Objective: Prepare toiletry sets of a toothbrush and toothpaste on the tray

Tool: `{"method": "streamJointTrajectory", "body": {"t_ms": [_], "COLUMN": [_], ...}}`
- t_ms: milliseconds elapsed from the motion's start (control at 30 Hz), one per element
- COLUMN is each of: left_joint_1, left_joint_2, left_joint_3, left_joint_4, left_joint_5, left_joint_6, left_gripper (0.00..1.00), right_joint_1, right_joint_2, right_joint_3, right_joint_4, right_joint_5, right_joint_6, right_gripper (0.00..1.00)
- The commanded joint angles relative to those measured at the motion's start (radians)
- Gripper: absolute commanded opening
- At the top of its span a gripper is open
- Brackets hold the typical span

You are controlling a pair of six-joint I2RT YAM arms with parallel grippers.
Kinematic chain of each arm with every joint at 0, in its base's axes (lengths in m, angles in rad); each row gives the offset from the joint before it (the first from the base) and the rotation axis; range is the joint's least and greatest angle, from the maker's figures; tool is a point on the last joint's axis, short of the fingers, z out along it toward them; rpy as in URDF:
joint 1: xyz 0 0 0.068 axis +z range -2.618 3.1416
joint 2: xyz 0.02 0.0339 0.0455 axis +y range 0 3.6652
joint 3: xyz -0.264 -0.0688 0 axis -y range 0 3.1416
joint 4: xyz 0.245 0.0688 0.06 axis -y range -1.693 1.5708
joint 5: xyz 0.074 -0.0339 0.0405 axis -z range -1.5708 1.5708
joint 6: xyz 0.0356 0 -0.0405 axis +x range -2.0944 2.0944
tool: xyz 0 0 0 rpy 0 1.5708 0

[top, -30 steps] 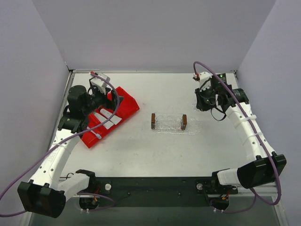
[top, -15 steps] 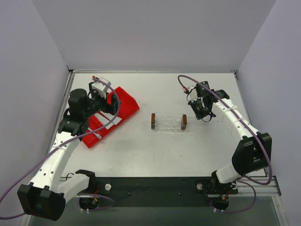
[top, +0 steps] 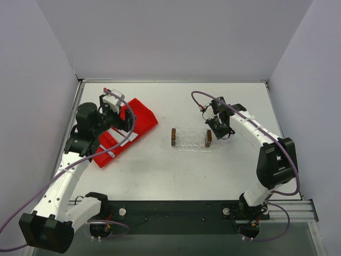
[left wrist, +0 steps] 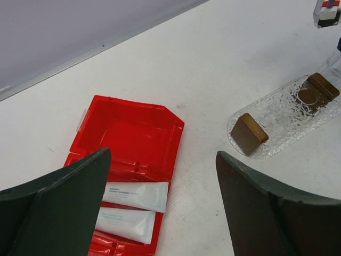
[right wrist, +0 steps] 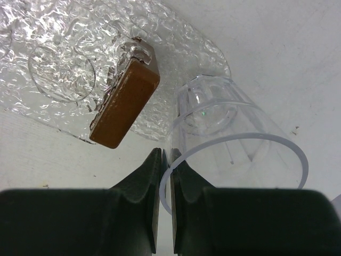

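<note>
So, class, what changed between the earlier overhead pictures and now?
The right gripper, shut on the rim of a clear cup, came down toward the tray. The left gripper, open above the red bin, barely shifted. Tray, bin and toothpaste stayed put.

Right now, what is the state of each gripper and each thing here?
left gripper: jaws open wide, empty, over the red bin
right gripper: jaws shut on the rim of the clear cup
clear cup: held by its rim, at the end of the tray
tray: two brown blocks on it, no tube yet
red bin: two toothpaste tubes lying flat inside
</note>
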Motion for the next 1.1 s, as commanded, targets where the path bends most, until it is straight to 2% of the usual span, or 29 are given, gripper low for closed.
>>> {"method": "streamJointTrajectory", "body": {"t_ms": [0,1067], "left_joint_1": [0.008,0.007], "left_joint_2": [-0.027,-0.041], "left_joint_3": [-0.005,-0.015], "left_joint_4": [0.011,0.022], "left_joint_5": [-0.005,0.014], "left_joint_6": [0.016,0.0], "left_gripper": [0.9,0.9], "right_joint_1": [0.012,0.016], "right_joint_2": [-0.011,0.035], "right_joint_3": [0.001,-0.018], "right_joint_4": [-0.006,-0.047], "right_joint_5": [0.028,-0.034], "right_joint_6": [0.005,0.002], "right_gripper": [0.0,0.0]}}
